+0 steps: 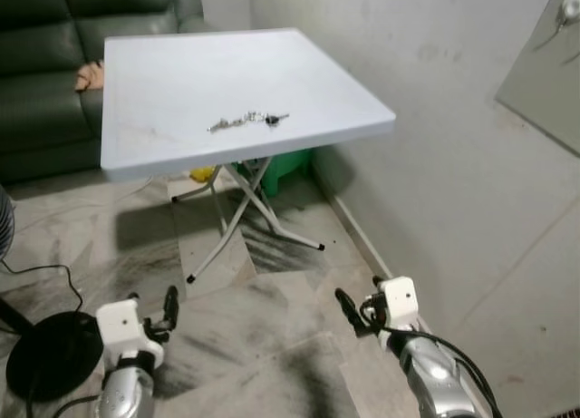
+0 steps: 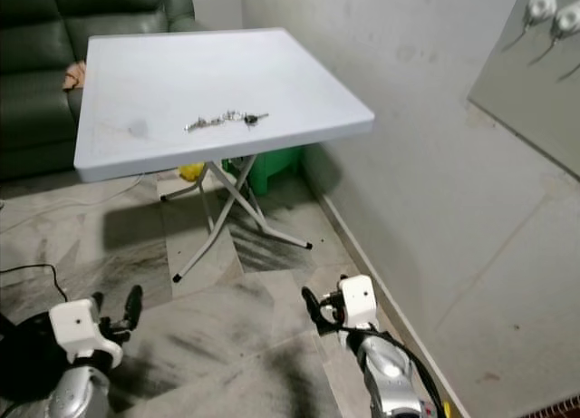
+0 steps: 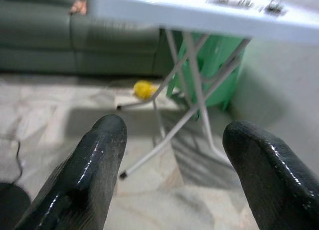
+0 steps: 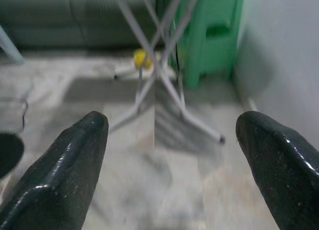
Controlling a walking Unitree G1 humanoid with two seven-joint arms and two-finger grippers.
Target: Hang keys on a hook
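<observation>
Both grippers hang low at the bottom of the frame with fingers spread wide and nothing held, the left gripper (image 1: 163,311) at lower left and the right gripper (image 1: 349,311) right of centre, both above bare floor. The keys (image 1: 246,121) lie untouched on the white folding table (image 1: 163,73) in the upper middle, so I judge nothing is done yet: approach, pickup and hanging all remain. The wall hooks (image 2: 548,10) sit at far upper right, well apart from the keys; a green stool (image 4: 212,30) stands under the table.
</observation>
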